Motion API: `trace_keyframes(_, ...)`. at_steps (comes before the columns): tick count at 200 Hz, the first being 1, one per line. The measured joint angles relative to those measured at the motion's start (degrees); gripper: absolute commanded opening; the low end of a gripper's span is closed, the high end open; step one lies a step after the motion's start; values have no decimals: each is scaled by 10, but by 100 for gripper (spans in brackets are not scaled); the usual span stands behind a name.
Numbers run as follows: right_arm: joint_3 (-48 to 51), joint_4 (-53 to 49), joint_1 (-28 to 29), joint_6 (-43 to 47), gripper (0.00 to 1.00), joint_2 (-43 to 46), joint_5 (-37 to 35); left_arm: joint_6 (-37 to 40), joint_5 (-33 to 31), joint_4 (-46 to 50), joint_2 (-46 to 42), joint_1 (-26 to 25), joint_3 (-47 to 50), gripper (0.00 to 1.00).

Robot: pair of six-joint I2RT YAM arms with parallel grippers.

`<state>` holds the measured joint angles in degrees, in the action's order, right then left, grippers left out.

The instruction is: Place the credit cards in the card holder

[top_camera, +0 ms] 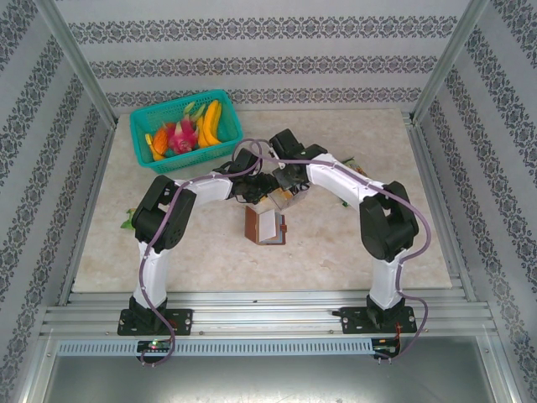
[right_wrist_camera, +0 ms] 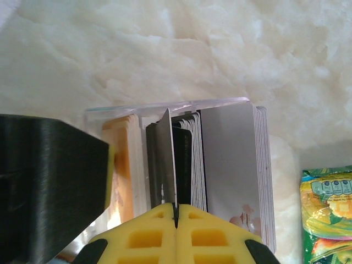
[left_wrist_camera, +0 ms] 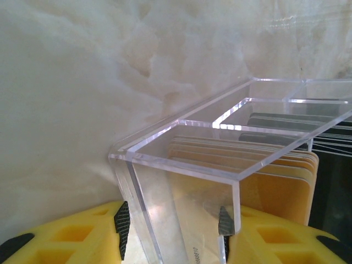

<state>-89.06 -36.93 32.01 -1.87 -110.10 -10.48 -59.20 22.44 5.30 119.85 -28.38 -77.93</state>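
Credit cards [right_wrist_camera: 231, 165] stand packed in the clear box [left_wrist_camera: 181, 159]. The right gripper [right_wrist_camera: 176, 212] pinches one grey card [right_wrist_camera: 166, 154] by its edge. The left gripper [left_wrist_camera: 171, 223] seems to clamp the box. Lift straight up, steadying the box, toward the card holder [top_camera: 267, 225] nearby.

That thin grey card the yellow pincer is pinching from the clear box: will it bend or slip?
The thin grey plastic card is probably stiff: it stands straight above the shut right pincer. It may slip, as only its near edge is pinched. Being so thin, it is likely light.
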Motion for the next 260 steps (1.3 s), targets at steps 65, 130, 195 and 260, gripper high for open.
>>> trace_keyframes(65, 38, 3, -23, -72, 0, 93, 61, 15, -2, 2, -28, 0, 18, 53)
trace_keyframes(130, 162, 64, -66, -201, 0, 206, 148, 33, 2, -22, -101, 0, 66, 61)
trace_keyframes(195, 286, 210, -95, -334, 0, 300, 296, 12, 65, -157, -198, 15, 162, 69)
trace_keyframes(260, 378, 353, -109, -469, 0, 337, 401, -45, 169, -326, -244, 31, 225, 73)
